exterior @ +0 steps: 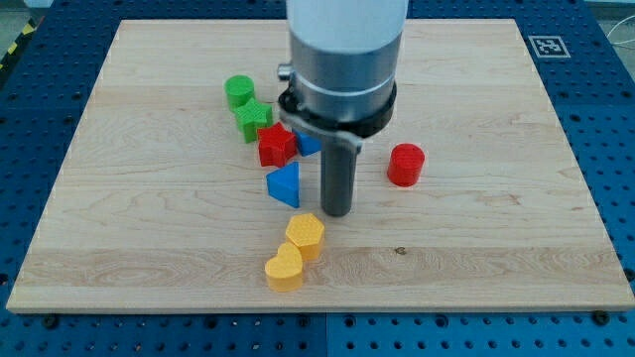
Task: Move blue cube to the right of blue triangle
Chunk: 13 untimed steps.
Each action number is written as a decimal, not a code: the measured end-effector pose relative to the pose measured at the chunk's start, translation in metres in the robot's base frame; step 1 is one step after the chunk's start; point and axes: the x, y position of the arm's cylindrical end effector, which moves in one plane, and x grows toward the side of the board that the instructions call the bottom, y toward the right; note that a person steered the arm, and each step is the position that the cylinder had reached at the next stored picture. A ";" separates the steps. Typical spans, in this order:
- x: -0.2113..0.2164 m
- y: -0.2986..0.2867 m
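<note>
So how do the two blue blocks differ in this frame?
The blue triangle shows in full, a wedge standing clear at the view's left of my tip. The blue cube is mostly hidden behind the rod, only a small corner showing. The cube touches the red block; the triangle stands apart from it. The cube lies nearer the view's top. Both share the same blue colour.
</note>
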 end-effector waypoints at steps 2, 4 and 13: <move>-0.088 0.028; -0.129 0.020; -0.098 -0.032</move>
